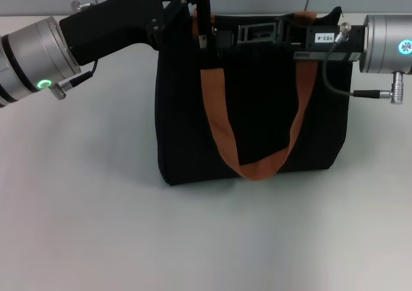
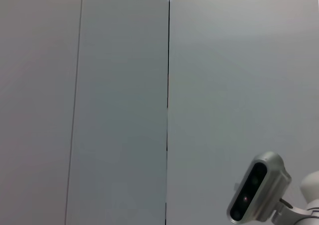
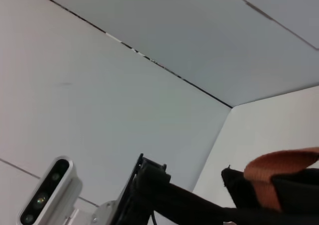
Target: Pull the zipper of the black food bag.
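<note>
On the bench point(image 1: 96, 226), the black food bag point(image 1: 257, 130) stands upright; both end effectors, left point(image 1: 193, 17) and right point(image 1: 257, 33), meet along its top edge, their grip unreadable.

The black food bag point(image 1: 257, 111) is matt woven cloth, its orange-brown strap point(image 1: 222, 136) coarse webbing. At nine and three o'clock, the arm cuffs point(image 1: 32, 56) look like brushed metal with black matt plastic housings, over a smooth matt table point(image 1: 96, 226).

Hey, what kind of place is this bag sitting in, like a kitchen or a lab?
Probably a lab or test room, not a kitchen: the black food bag stands alone on a plain white table, with bare pale wall panels behind.
</note>
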